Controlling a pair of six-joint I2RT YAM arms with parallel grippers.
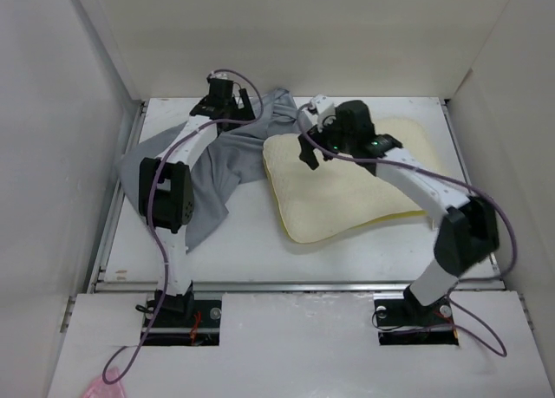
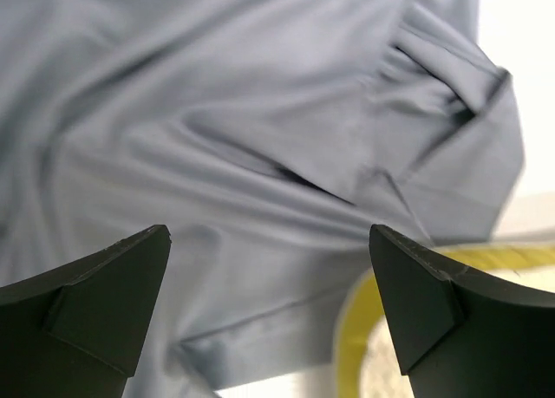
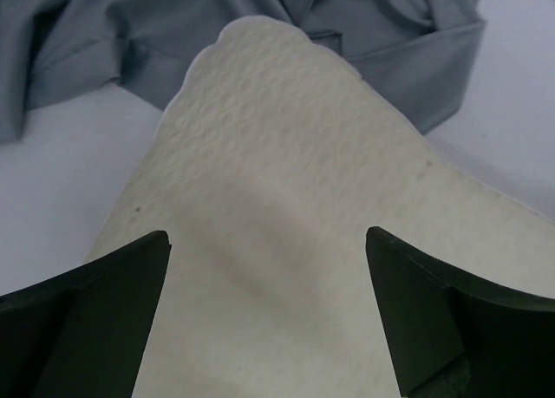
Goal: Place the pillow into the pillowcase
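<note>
The pillow (image 1: 347, 185) lies flat on the white worktop (image 1: 251, 251), on the 3 o'clock side seen from above. Its cream face is up, and a yellow edge shows along its 5 o'clock side. It lies outside the pillowcase (image 1: 208, 181), beside it.

The pillowcase is a wrinkled grey heap on the 9 o'clock side of the worktop. It runs up to 12 o'clock, where it touches the pillow's 11 o'clock corner.

The left hand (image 2: 269, 233) is over the grey cloth near the far edge of the worktop. Its two black fingers (image 2: 104, 294) are wide apart, with nothing between them. In its own camera the cloth fills the view, and a bit of the pillow's yellow edge peeks in at 5 o'clock.

The right hand (image 3: 267, 238) is over the pillow, near its far end. Its fingers (image 3: 451, 311) are wide apart too, holding nothing. In its own camera the cream face lies under it, with the grey cloth at 12 o'clock.
</note>
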